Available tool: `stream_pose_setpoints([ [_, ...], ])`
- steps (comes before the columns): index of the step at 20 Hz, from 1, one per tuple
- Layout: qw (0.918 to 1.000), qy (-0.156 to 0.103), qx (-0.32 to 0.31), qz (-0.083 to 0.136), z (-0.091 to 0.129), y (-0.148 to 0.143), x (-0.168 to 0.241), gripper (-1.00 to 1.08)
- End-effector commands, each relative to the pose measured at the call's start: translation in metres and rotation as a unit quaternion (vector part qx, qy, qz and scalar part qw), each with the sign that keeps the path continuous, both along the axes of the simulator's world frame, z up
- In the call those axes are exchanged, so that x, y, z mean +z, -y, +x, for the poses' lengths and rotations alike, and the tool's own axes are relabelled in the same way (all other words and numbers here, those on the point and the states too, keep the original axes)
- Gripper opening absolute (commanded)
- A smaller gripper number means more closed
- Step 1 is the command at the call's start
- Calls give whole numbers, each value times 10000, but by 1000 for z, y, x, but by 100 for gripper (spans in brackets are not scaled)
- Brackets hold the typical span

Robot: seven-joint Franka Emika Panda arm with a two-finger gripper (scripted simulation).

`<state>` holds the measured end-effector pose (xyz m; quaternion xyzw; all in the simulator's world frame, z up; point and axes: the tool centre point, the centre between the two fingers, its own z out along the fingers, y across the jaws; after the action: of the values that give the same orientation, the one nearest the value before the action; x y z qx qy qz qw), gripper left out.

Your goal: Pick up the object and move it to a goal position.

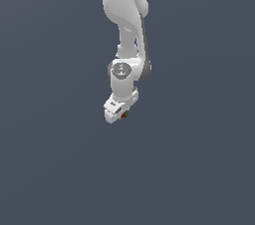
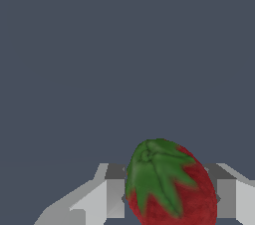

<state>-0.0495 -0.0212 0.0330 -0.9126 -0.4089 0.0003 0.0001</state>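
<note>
The object is a small red strawberry (image 2: 172,189) with a green leafy cap. In the wrist view it sits between my two grey fingers (image 2: 115,196), which press against both of its sides. In the exterior view my white gripper (image 1: 119,114) hangs from the arm at the centre of the picture. Only a speck of the red and green strawberry (image 1: 124,114) shows at its tip. The gripper is shut on the strawberry. No goal marker is visible in either view.
A plain dark grey-blue surface (image 1: 199,169) fills both views. The white arm (image 1: 124,15) comes down from the top centre of the exterior view.
</note>
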Motion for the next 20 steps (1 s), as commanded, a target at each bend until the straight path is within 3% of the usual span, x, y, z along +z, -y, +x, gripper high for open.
stream_pose_setpoints([
  [1,10000,6,-7,-2,-2,12,9,-100],
  [12,10000,5,-3,2,-13,90,65,-100],
  [20,10000,5,-3,2,-15,114,82,-100],
])
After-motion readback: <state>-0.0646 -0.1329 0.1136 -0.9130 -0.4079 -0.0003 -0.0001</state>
